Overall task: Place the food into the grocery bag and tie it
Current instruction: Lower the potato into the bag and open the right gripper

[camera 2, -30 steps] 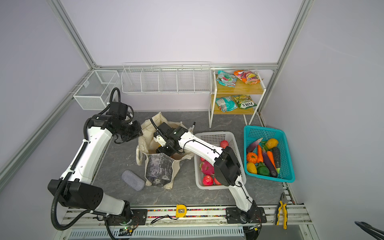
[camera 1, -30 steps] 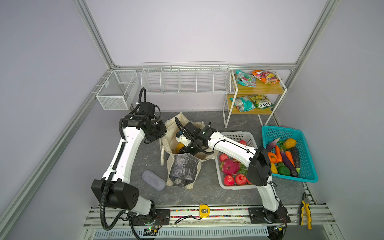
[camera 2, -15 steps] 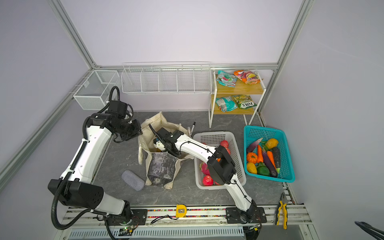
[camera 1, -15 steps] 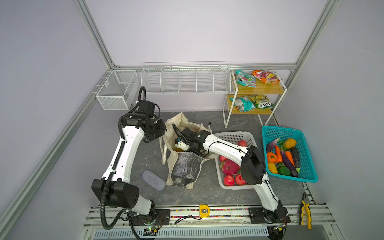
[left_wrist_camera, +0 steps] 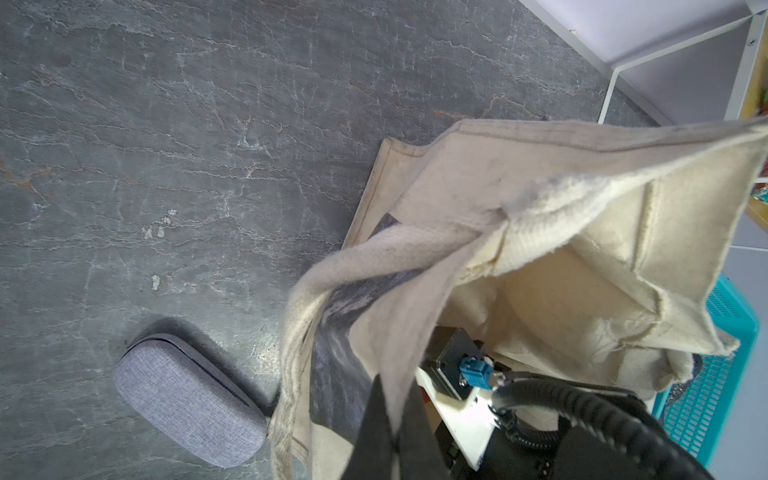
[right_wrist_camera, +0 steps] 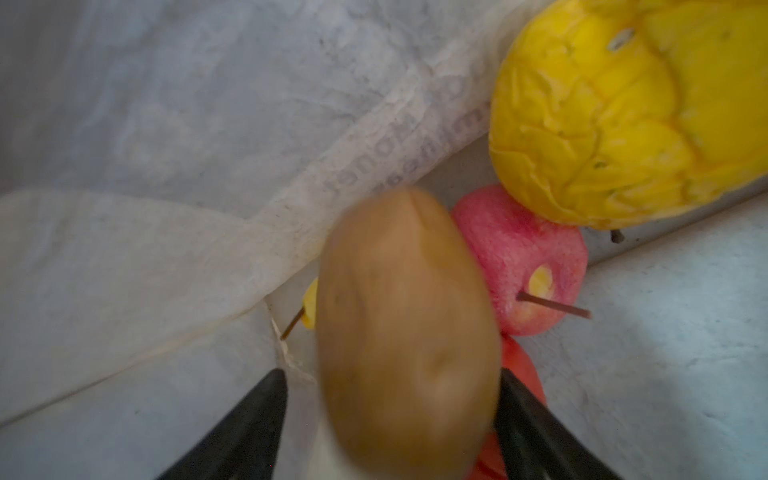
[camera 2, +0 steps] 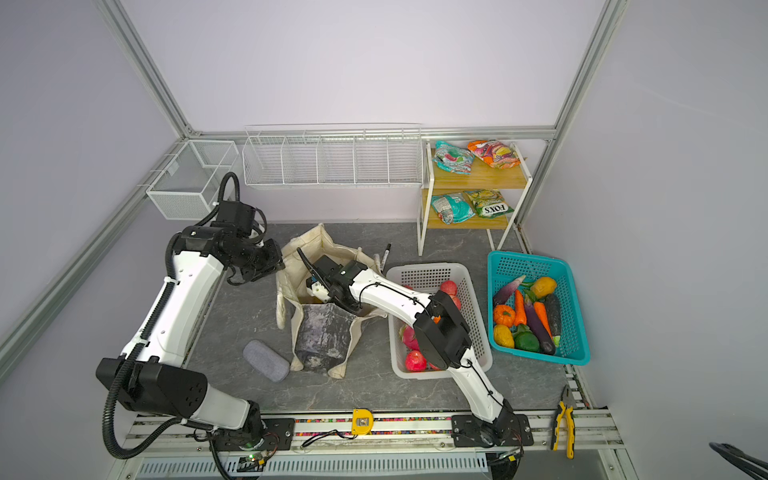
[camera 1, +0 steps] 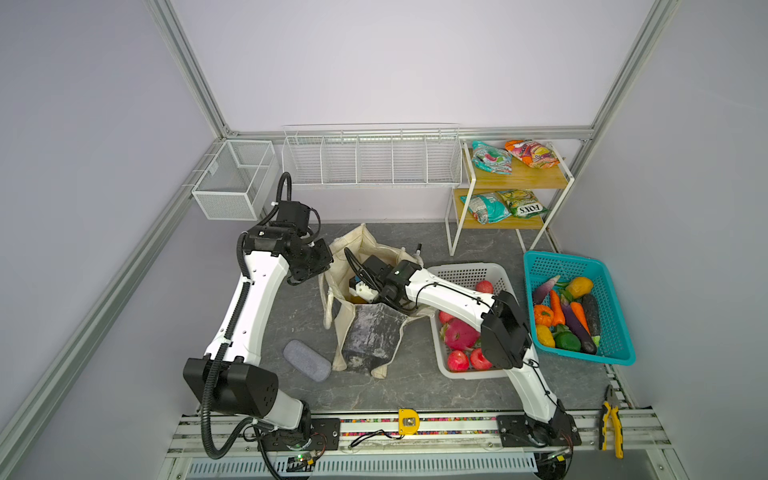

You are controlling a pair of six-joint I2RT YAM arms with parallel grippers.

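Lilac walls and a grey marbled desk [camera 1: 419,386] frame the job. The grocery bag [camera 1: 374,332] stands near the middle of the desk, mouth up. The white basket [camera 1: 465,274] of red fruit [camera 1: 457,359] is just beside it, the teal basket [camera 1: 561,259] of vegetables [camera 1: 573,320] sits further right, and the snack packets [camera 1: 492,160] lie on the shelf [camera 1: 540,183] at the back. I judge the step in hand to be dropping one piece of food into the bag. My left gripper [left_wrist_camera: 395,415] has its jaws pressed together on the canvas rim, holding the mouth up. My right gripper [right_wrist_camera: 390,374] is down inside with its jaws spread either side of a brown potato-like piece [right_wrist_camera: 407,332]. A clear gap shows on one side, so I take the piece as let go rather than gripped. To do this well I would hold the left pinch steady so the rim cannot sag and let the piece settle among what lies on the bottom. Then I would lift the right arm straight up with the jaws wide, clear of the cloth fold. Both top views give me the whole layout and how much food waits outside, but there the right wrist hides the bag's inside. Only the right wrist view shows the contents, a bumpy yellow fruit [right_wrist_camera: 623,116] and a red apple [right_wrist_camera: 523,257], and the blur on the brown piece. Only the left wrist view shows the pinch itself, with the grey case [left_wrist_camera: 187,415] lying apart from the bag.
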